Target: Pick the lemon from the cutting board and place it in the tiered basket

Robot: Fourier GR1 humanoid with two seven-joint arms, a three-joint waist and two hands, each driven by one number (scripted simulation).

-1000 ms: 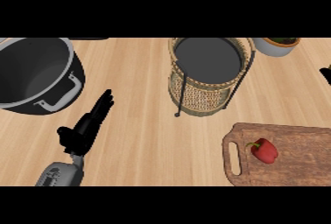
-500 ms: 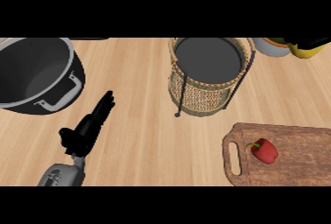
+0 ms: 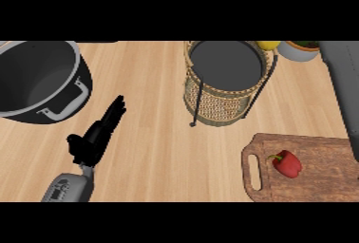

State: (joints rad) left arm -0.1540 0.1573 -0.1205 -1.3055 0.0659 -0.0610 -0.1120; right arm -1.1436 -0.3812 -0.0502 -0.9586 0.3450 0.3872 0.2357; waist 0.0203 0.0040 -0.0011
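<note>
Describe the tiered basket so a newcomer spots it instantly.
Start at the big black pot in the view's upper left, then go right to the top middle. The tiered basket stands there: round, with woven wicker walls and a black wire frame, unlike the smooth pot and the flat cutting board.

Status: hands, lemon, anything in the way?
Left robot hand open, idle at left. Right robot hand out of view, forearm only. Lemon by tiered basket, far right rim, partly cropped. White bowl close beside it; red pepper on cutting board.

Open counter [image 3: 157, 147] lane between black pot [image 3: 41, 80] and tiered basket [image 3: 223, 103], cutting board [image 3: 319, 187] with red pepper [image 3: 288, 164] low at right.
</note>
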